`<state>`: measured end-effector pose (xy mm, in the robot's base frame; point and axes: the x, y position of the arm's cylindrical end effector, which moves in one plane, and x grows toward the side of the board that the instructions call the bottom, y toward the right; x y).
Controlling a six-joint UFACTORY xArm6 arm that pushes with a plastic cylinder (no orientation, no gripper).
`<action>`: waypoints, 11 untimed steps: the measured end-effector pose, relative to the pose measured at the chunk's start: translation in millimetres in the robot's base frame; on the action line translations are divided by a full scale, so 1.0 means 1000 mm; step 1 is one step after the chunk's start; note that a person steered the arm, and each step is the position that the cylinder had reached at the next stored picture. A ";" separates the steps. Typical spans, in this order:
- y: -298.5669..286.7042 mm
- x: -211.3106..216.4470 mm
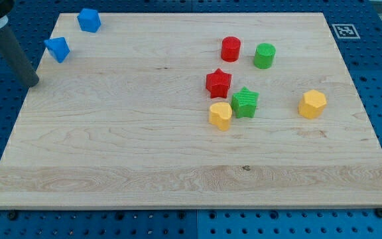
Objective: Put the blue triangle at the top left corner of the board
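The blue triangle [58,49] lies near the board's left edge, toward the view's top left. A second blue block [89,20], blocky in shape, sits above and right of it, close to the top left corner. My tip [32,83] is at the board's left edge, below and left of the blue triangle, with a small gap between them. The dark rod slants up to the view's top left.
The wooden board [111,153] lies on a blue pegboard. Right of centre are a red cylinder [230,48], a green cylinder [264,56], a red star [218,82], a green star [245,102], a yellow block [220,115] and another yellow block [312,104].
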<state>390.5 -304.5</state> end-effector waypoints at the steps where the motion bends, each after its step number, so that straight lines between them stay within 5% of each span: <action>1: 0.000 -0.002; 11: 0.051 -0.041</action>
<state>349.2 -253.6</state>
